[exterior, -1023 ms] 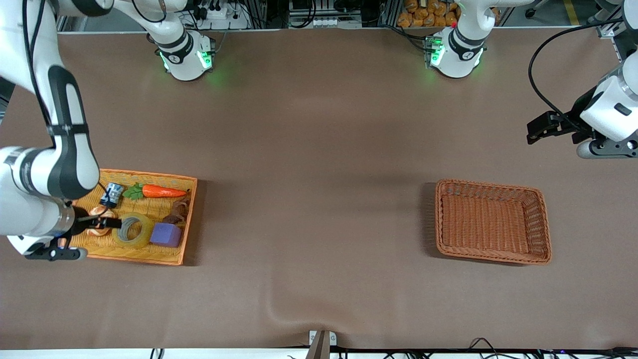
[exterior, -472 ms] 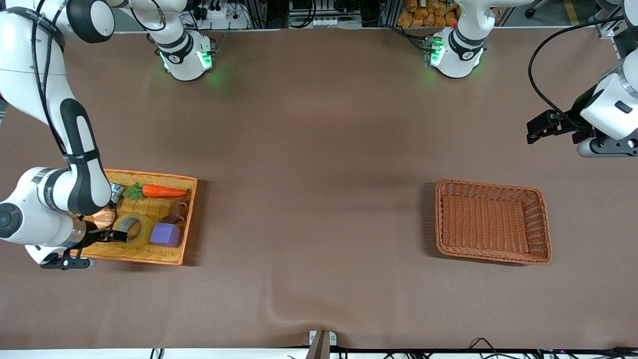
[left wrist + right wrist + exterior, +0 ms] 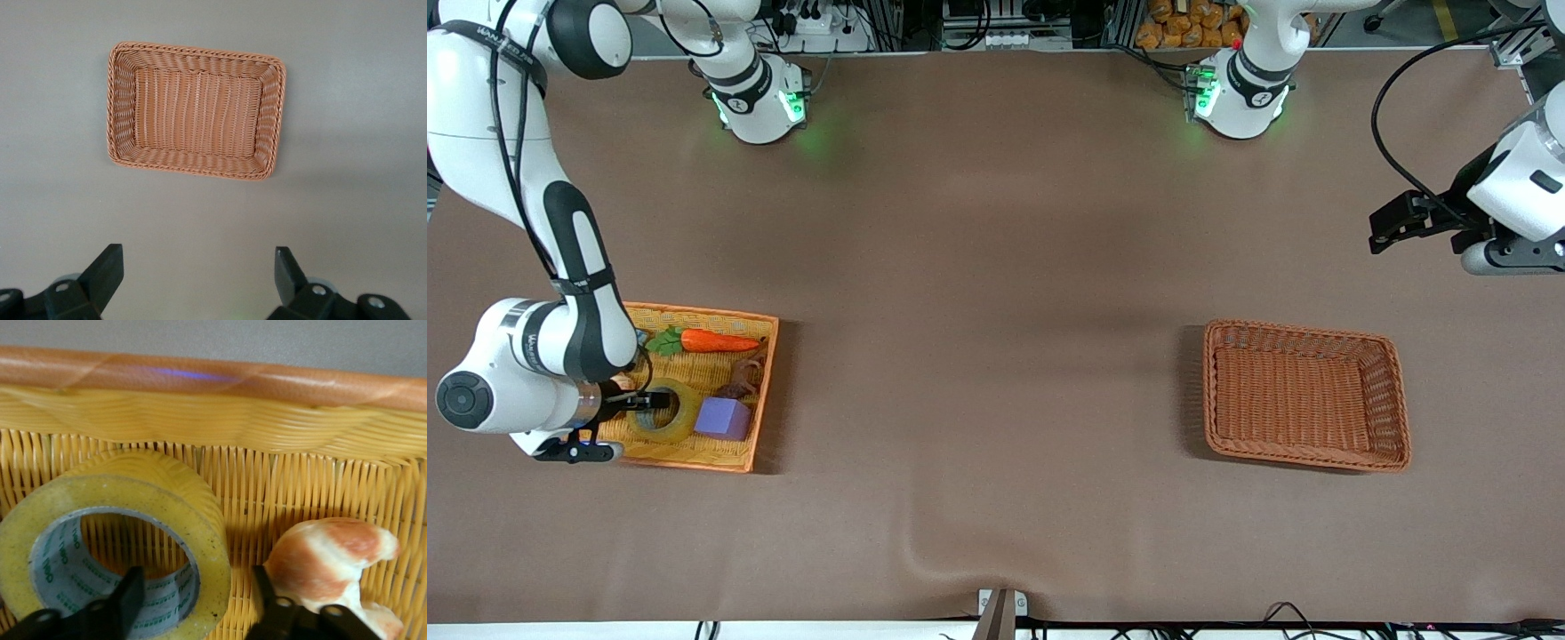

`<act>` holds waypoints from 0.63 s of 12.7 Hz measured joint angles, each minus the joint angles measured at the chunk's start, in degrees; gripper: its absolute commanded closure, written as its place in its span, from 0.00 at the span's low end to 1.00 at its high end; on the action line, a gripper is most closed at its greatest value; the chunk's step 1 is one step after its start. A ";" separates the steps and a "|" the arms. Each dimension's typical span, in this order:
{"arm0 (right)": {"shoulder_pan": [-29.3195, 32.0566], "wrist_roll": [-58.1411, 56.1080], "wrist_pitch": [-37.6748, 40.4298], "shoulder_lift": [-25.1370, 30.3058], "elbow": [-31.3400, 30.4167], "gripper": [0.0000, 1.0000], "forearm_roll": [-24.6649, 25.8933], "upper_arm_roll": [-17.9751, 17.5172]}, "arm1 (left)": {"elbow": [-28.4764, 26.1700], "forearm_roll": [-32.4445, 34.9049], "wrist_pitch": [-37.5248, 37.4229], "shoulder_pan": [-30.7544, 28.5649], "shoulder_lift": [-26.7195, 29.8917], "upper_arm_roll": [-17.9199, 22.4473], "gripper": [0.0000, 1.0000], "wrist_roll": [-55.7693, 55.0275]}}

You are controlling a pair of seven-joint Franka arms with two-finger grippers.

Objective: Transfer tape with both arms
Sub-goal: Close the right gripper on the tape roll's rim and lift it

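Two risks are judged likely: the tape [image 3: 662,411] could slip if the ring wall is pinched off-centre, and the croissant [image 3: 331,564] lying just beside it could be knocked or caught. The brown wicker basket [image 3: 1221,443], well in from the tabletop's edges at the left arm's end, is seen empty. The orange tray [image 3: 720,458], at the right arm's end, holds the tape, a purple cube [image 3: 724,418], a carrot [image 3: 718,341] and the croissant. The right end effector [image 3: 197,597] straddles the tape's wall, one finger inside the core, one outside, not yet clamped. The left end effector [image 3: 195,277] waits with fingers apart over bare tabletop.
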State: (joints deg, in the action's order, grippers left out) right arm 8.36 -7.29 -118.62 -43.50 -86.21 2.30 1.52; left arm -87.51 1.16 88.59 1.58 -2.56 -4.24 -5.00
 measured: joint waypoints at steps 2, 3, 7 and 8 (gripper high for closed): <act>0.00 -0.05 0.00 0.00 0.07 1.00 0.00 0.01 | 0.00 0.00 0.00 -0.05 0.00 0.00 0.00 0.00; 0.01 -0.06 -0.11 0.01 0.23 1.00 0.00 0.03 | 0.00 0.00 0.00 -0.07 0.00 0.00 0.00 0.00; 0.04 -0.88 -0.18 0.10 0.74 1.00 -0.01 0.04 | -0.14 0.00 -0.03 -0.01 -0.24 -0.01 0.00 0.00; 0.17 -2.32 -0.25 0.29 1.43 1.00 -0.01 0.09 | -0.16 0.00 -0.03 0.00 -0.53 -0.01 0.00 0.00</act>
State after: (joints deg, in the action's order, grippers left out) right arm 8.53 -9.61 -118.87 -43.20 -84.78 2.28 1.61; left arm -87.67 1.16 88.56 1.58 -3.09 -4.25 -5.00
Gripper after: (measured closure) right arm 0.780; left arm 0.000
